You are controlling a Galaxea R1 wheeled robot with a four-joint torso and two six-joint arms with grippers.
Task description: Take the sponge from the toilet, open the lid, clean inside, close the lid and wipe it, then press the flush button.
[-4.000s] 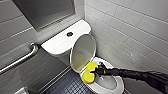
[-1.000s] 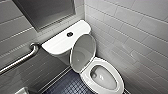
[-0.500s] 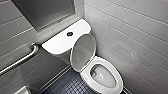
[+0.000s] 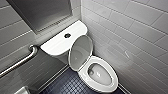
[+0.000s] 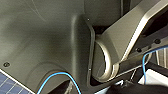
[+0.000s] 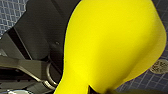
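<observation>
The white toilet [image 4: 114,78] stands in the corner with its lid [image 4: 80,52] raised and leaning back toward the tank. The bowl is open, with water showing at the bottom. The dark round flush button [image 4: 67,35] sits in the middle of the flat tank top [image 4: 56,45]. In the right wrist view the yellow sponge [image 6: 110,42] looms very close, pinched at its narrow end by my right gripper [image 6: 93,90], which is shut on it, with blue floor tiles behind. The left wrist view looks onto my own dark body panels.
A metal grab bar [image 4: 17,62] runs along the left wall. Grey tiled walls close in behind and to the right of the toilet. Dark blue small-tiled floor [image 4: 67,86] lies in front of the bowl, and a round floor drain [image 6: 160,66] is set in it.
Four seconds ago my right arm held the sponge at the bowl in the head view; it has since drawn back out of that picture. Only my head has moved a little in the last second.
</observation>
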